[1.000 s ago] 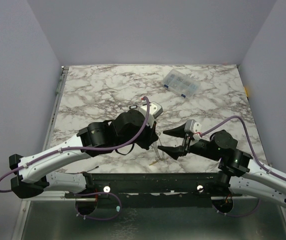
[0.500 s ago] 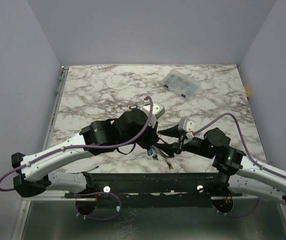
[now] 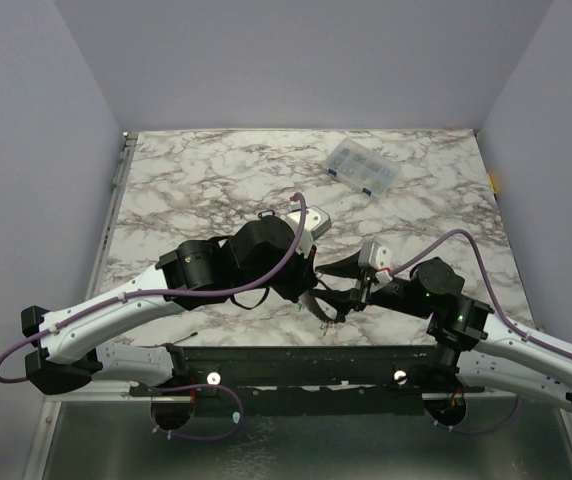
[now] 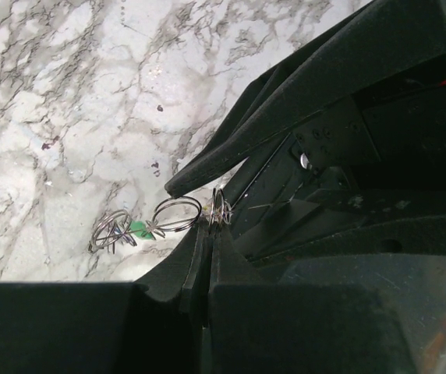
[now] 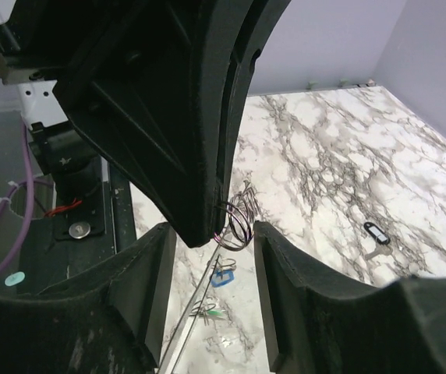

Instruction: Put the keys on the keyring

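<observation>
Right claw [image 3: 330, 292] has closed in slightly on the left claw [image 3: 315, 298] since a second ago, when the two already stood close together; from above, their tips now meet at the table's [image 3: 206, 180] near edge, and the keyring is too small to make out there.

From the left wrist, the left claw's fingers are pressed together, pinching the keyring [image 4: 178, 212] at their tips. A green key [image 4: 139, 228] sits just beside the keyring among thin wire loops; whether it is threaded on, I cannot tell.

From the right wrist, the right claw's fingers stand spread, one on either side of the keyring, touching nothing. A blue key [image 5: 223, 276] is just below the keyring, the green one lower. A black tag [image 5: 376, 231] lies on the table, well apart from the keyring, so not yet on it.

The step looks like a two-claw grip on the keyring. Next, the right claw likely needs to shut gently on the hoop's free side, squarely, without twisting it out of the left pinch
</observation>
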`<act>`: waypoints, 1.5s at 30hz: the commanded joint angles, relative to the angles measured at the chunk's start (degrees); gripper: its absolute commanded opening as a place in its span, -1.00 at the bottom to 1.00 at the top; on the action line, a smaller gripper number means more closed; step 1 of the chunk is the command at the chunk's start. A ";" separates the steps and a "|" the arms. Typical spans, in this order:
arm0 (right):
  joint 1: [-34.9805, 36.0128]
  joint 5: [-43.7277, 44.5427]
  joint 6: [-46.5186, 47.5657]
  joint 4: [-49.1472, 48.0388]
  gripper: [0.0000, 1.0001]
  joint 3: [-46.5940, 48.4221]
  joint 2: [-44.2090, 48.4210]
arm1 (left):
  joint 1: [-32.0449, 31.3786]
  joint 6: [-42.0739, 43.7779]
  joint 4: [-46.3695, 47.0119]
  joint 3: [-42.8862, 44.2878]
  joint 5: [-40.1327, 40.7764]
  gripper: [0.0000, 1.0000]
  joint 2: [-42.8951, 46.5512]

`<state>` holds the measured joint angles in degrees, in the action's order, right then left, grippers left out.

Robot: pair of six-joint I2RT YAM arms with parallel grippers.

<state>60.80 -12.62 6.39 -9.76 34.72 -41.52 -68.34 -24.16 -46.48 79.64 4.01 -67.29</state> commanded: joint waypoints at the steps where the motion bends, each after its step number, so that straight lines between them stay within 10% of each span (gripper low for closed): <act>1: -0.03 -3.53 1.94 1.30 0.08 -0.75 0.93 | -0.03 1.18 1.16 3.20 -3.96 -1.00 0.54; 21: -0.05 -2.10 5.00 4.82 -0.01 3.81 1.74 | -0.04 4.66 -1.27 4.45 -9.09 -1.00 -0.73; 35: -0.04 -4.00 4.94 5.54 -0.91 3.47 0.96 | -0.04 10.24 -5.46 6.57 -13.85 -1.00 -2.65; 45: -0.02 -6.20 3.90 5.34 -0.47 4.30 1.08 | -0.05 14.20 -6.75 5.75 -16.39 -1.00 -3.09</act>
<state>60.58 -16.62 10.59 -2.81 36.49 -40.93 -68.03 -12.51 -52.05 84.75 -8.73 -69.78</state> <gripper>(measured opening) 0.247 0.015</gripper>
